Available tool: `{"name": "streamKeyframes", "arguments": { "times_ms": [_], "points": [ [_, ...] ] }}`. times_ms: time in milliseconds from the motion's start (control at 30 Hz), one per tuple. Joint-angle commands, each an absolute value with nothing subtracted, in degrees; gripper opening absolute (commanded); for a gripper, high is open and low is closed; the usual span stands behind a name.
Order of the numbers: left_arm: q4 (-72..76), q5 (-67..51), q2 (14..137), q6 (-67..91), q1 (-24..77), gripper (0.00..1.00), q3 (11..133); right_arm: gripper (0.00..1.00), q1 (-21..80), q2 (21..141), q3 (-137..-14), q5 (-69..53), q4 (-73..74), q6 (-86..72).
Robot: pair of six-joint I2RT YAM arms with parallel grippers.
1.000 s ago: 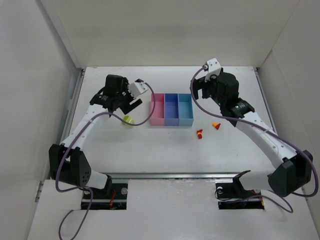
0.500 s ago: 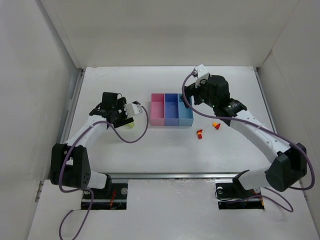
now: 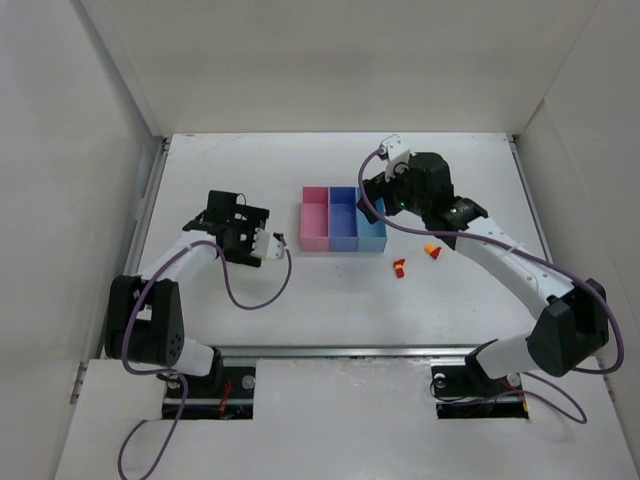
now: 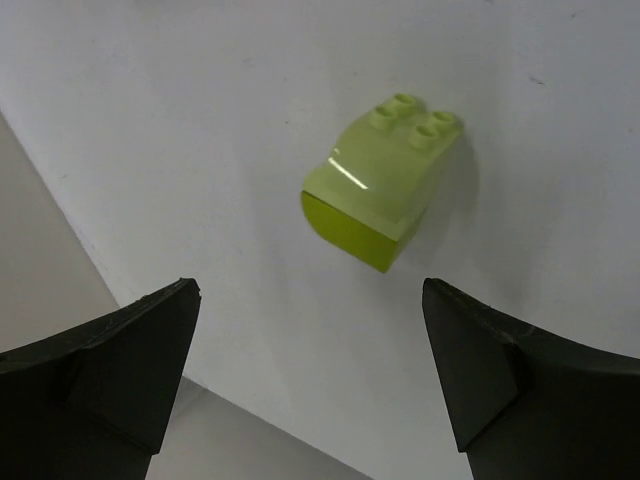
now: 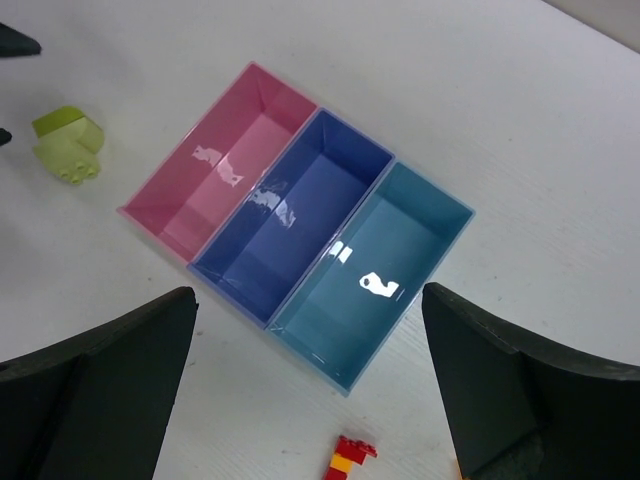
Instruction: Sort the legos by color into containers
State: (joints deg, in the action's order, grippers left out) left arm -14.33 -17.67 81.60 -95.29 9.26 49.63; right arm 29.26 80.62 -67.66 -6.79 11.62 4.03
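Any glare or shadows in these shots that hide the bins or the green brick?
Right wrist view: small white glare patches on the floors of the pink bin, medium blue bin and light blue bin. Left wrist view: yellow-green brick sharp, one thin highlight, soft shadow to its right.

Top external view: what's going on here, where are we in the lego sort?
Nothing is sorted yet: the pink bin, medium blue bin and light blue bin are all empty. The left gripper hangs open over a yellow-green lego lying on the table left of the bins, not gripping it. The right gripper is open above the bins, holding nothing. A red lego and an orange-yellow lego lie on the table near the light blue bin.
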Motion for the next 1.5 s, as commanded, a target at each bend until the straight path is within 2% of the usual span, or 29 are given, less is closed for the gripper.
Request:
{"name": "streamKeyframes", "arguments": {
  "times_ms": [0, 267, 433, 700, 867, 900, 933, 1167, 1367, 1433, 1467],
  "points": [
    [-14.14, -18.98, 83.31, -105.72, 8.96, 0.92, 49.64, 1.00, 29.44, 80.68, -68.47, -8.88, 11.69, 4.04],
    [-24.33, -20.30, 88.24, -107.23, 10.11, 0.93, 55.37, 1.00, 29.44, 81.21, -68.99, -10.28, 11.69, 4.04],
    [-23.55, -20.30, 90.00, -104.95, 10.63, 0.93, 55.37, 1.00, 29.44, 81.21, -68.38, -10.28, 11.69, 3.52],
    [-21.71, -17.23, 95.35, -103.10, 10.63, 0.85, 57.30, 1.00, 29.44, 81.21, -68.38, -10.28, 12.74, 3.52],
    [-21.71, -17.93, 96.68, -101.08, 10.63, 0.76, 58.54, 1.00, 29.44, 80.16, -67.85, -10.28, 12.74, 2.99],
    [-21.71, -17.93, 96.68, -101.07, 10.63, 0.72, 58.54, 1.00, 29.44, 80.16, -67.85, -10.28, 12.74, 2.99],
    [-21.71, -18.45, 96.68, -100.47, 10.63, 0.64, 58.54, 1.00, 29.44, 80.16, -67.33, -10.28, 12.74, 2.99],
    [-24.52, -18.98, 95.01, -98.28, 12.56, 0.42, 58.54, 1.00, 29.44, 79.63, -67.32, -9.76, 13.27, 2.99],
    [-24.52, -20.13, 94.48, -91.86, 13.10, 0.35, 59.41, 1.00, 29.44, 79.63, -67.32, -9.76, 13.27, 2.46],
    [-24.52, -20.13, 95.01, -90.27, 13.10, 0.35, 60.03, 1.00, 29.44, 79.63, -66.80, -9.76, 13.27, 2.46],
    [-24.52, -20.13, 95.01, -90.26, 13.10, 0.38, 60.03, 1.00, 29.44, 79.63, -66.80, -10.28, 13.27, 2.46]
  ]
}}
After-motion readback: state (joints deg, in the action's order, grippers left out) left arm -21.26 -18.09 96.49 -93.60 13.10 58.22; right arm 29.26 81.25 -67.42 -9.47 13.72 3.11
